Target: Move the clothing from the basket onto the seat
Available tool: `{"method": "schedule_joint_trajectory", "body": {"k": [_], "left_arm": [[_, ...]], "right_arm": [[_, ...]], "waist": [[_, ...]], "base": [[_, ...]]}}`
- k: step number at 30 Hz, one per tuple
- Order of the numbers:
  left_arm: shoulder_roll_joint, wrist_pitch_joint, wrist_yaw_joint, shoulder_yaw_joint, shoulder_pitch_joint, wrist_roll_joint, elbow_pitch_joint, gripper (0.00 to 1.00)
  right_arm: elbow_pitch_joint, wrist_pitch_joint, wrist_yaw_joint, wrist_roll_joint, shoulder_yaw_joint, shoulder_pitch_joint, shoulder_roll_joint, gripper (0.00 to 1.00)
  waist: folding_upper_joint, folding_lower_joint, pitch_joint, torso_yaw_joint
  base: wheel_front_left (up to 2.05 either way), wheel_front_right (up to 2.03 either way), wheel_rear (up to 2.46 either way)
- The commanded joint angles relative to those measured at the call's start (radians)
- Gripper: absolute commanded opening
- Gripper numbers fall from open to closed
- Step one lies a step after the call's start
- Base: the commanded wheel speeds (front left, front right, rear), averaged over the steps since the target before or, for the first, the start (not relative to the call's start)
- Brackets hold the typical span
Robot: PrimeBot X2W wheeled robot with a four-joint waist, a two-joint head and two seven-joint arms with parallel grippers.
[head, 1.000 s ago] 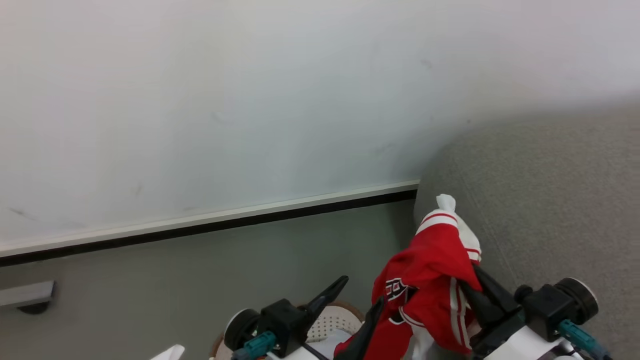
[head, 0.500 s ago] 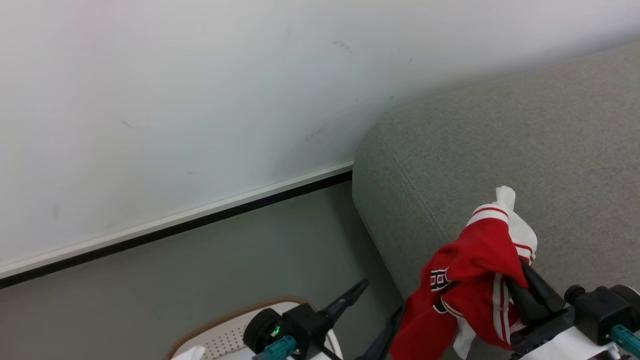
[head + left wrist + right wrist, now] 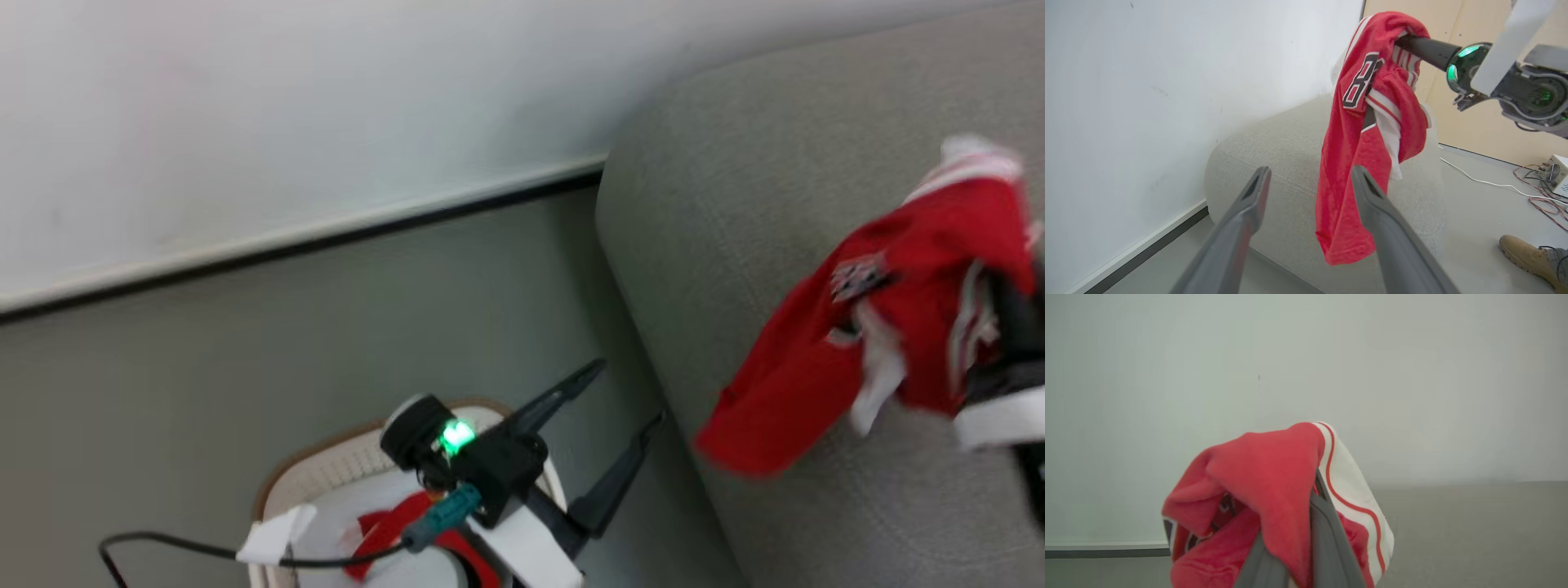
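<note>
The big grey seat (image 3: 735, 204) fills the right, the cream basket (image 3: 326, 469) stands on the floor to its left with red clothing (image 3: 384, 531) inside, a red jersey (image 3: 816, 384) dangles above the seat, clenched in the right tool (image 3: 1318, 506), and the left tool (image 3: 629, 394) gapes empty between basket and seat.

Bright even light; head view motion-blurred, esp. clothing (image 3: 906, 310).
</note>
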Motion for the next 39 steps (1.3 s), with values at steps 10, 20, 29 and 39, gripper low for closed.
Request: {"method": "schedule_joint_trajectory", "body": {"k": [10,20,29,39], "left_arm": [[0.018,-0.056,-0.033,0.026,-0.19,0.063,-0.023,1.0],[-0.017,-0.097,-0.064,-0.024,-0.278,0.092,0.019,1.0],[-0.002,-0.136,-0.054,-0.012,-0.234,0.052,0.104,1.0],[-0.001,-0.154,-0.028,0.005,-0.137,-0.002,0.178,1.0]], "right_arm": [[0.131,0.122,-0.002,-0.051,-0.278,-0.408,-0.145,0.0],[0.47,0.09,-0.002,-0.3,-0.462,-0.66,-0.11,0.0],[0.713,-0.012,-0.002,-0.525,-0.555,-0.605,0.009,1.0],[0.748,-0.043,-0.002,-0.471,-0.435,-0.435,-0.013,1.0]], "waist": [[-0.0001,-0.0001,0.318,0.198],[-0.0001,-0.0001,0.432,0.293],[-0.0001,-0.0001,0.335,0.265],[-0.0001,-0.0001,0.128,0.218]], "base": [[0.0,0.0,0.0],[0.0,0.0,0.0],[0.0,0.0,0.0],[0.0,0.0,0.0]]}}
